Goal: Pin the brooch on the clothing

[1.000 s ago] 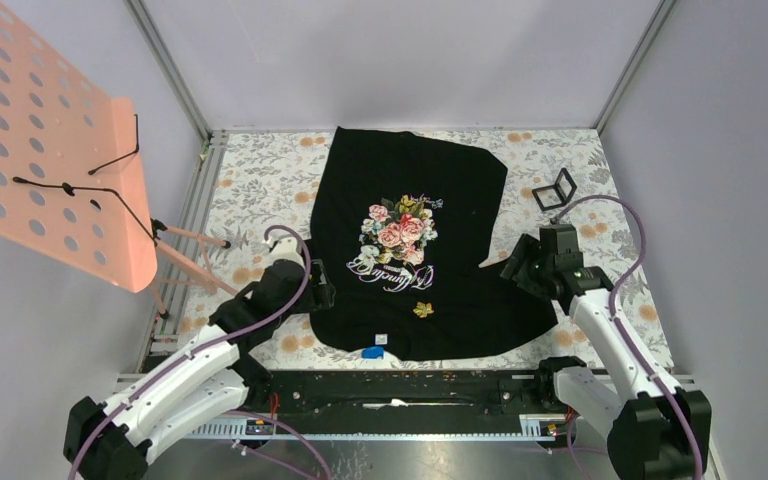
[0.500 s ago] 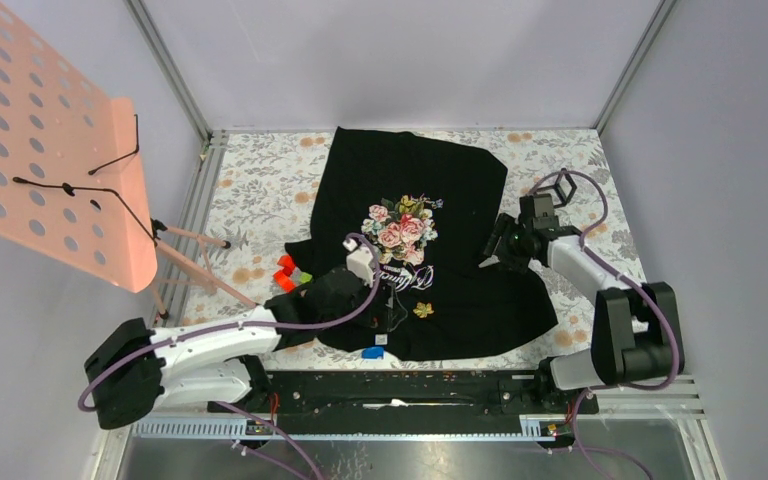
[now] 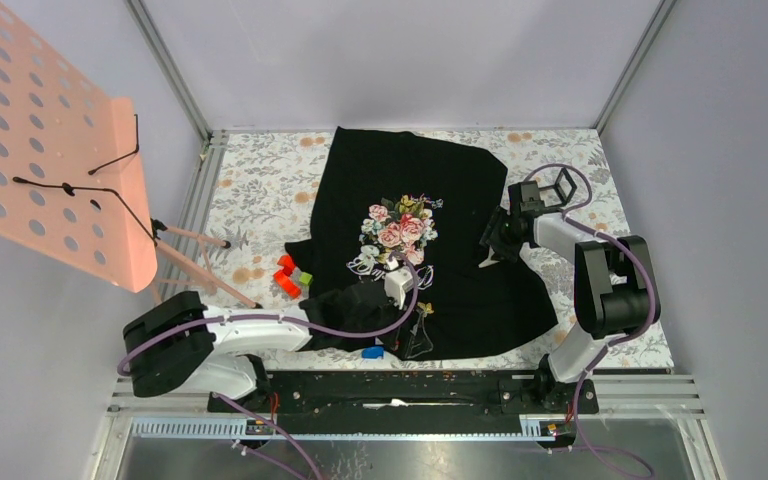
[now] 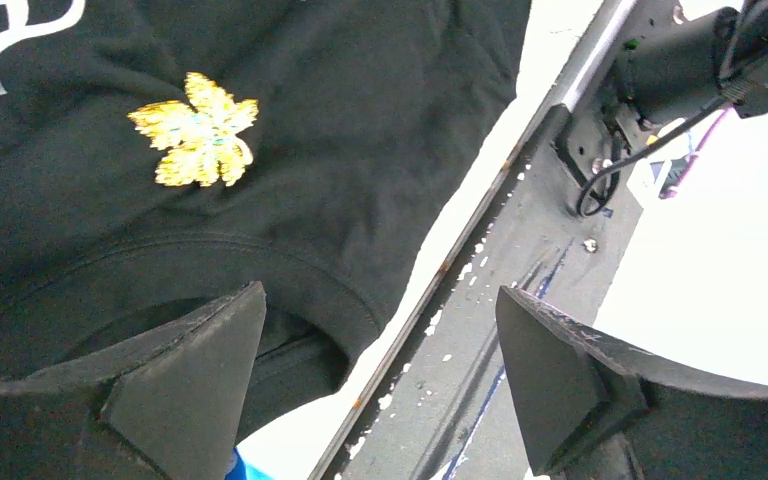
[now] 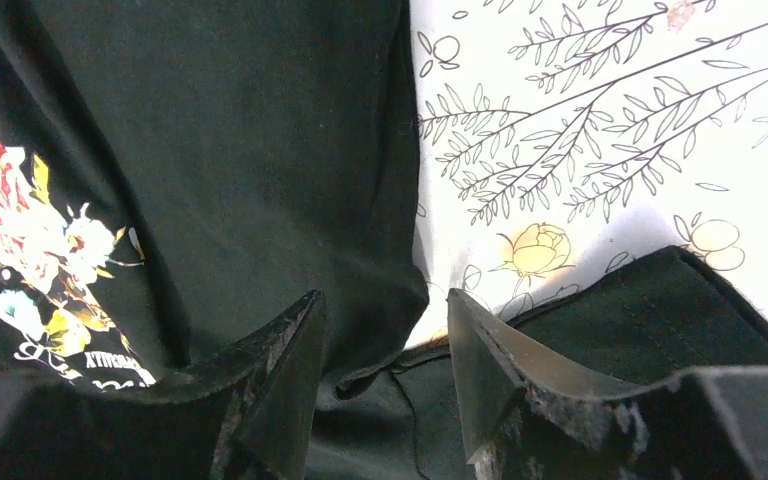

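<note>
The black T-shirt (image 3: 430,190) with pink roses and white script lies flat on the flowered cloth. The golden leaf brooch (image 3: 424,309) lies on its upper front, by the lettering. My left gripper (image 3: 417,335) is open and empty, over the shirt's neckline just near of the brooch. In the left wrist view the brooch (image 4: 197,142) lies ahead of the left gripper (image 4: 380,385), whose jaws span the neckline and the table's front rail. My right gripper (image 3: 488,248) is open at the shirt's right sleeve. In the right wrist view the right gripper (image 5: 385,390) straddles a folded shirt edge (image 5: 400,300).
Red and green blocks (image 3: 289,275) sit left of the shirt. A small blue piece (image 3: 372,352) lies at the neckline. A black wire frame (image 3: 558,187) stands at the right back. A pink perforated stand (image 3: 50,150) overhangs the left. A metal rail (image 3: 460,385) runs along the front.
My left arm swung right across the shirt's neckline to the brooch, uncovering the red and green blocks. My right arm folded back and reached to the shirt's right sleeve.
</note>
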Robot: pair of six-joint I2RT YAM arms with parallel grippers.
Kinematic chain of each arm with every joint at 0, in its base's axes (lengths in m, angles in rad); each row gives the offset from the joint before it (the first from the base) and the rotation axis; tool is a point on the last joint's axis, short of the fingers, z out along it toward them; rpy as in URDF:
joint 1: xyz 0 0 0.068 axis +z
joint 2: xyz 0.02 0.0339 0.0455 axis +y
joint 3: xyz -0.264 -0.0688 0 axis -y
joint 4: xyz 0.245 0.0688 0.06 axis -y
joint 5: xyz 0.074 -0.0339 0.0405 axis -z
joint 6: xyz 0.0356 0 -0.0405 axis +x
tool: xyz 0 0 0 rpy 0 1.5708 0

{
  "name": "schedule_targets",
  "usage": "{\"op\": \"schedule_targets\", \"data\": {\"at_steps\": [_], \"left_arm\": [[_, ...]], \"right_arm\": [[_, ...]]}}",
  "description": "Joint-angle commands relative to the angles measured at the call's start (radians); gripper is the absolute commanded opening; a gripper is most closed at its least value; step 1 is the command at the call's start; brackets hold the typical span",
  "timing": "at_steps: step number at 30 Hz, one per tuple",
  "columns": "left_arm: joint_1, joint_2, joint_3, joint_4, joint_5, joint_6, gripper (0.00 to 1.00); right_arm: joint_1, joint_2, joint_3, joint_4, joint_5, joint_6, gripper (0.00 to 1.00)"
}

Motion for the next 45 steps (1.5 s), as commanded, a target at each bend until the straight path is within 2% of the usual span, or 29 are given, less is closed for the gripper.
{"op": "schedule_targets", "data": {"at_steps": [1, 7, 16, 19, 21, 22, 28, 35, 45], "left_arm": [[-0.015, 0.038, -0.017, 0.160, 0.116, 0.019, 0.92], [-0.026, 0.085, -0.041, 0.203, 0.170, 0.013, 0.92], [-0.042, 0.135, -0.018, 0.203, 0.209, 0.007, 0.92], [-0.047, 0.140, -0.014, 0.195, 0.205, 0.006, 0.92], [-0.049, 0.144, -0.012, 0.193, 0.206, 0.004, 0.92], [-0.050, 0.144, -0.012, 0.194, 0.209, 0.004, 0.92], [-0.068, 0.146, -0.019, 0.206, 0.243, -0.012, 0.92], [-0.088, 0.199, 0.017, 0.207, 0.307, -0.003, 0.92], [-0.101, 0.203, 0.038, 0.175, 0.293, 0.007, 0.91]], "right_arm": [[0.009, 0.016, 0.045, 0.015, -0.001, 0.024, 0.54], [0.009, 0.060, 0.112, -0.023, 0.016, 0.020, 0.50], [0.010, 0.083, 0.148, -0.050, 0.002, 0.011, 0.35], [0.009, 0.084, 0.149, -0.051, 0.000, 0.007, 0.19], [0.009, 0.083, 0.151, -0.051, 0.001, -0.006, 0.02], [0.009, 0.078, 0.151, -0.051, 0.012, -0.013, 0.00], [-0.007, 0.035, 0.165, -0.076, 0.131, -0.024, 0.00], [-0.054, 0.082, 0.249, -0.168, 0.207, -0.031, 0.00], [-0.107, 0.102, 0.261, -0.216, 0.294, -0.034, 0.00]]}}
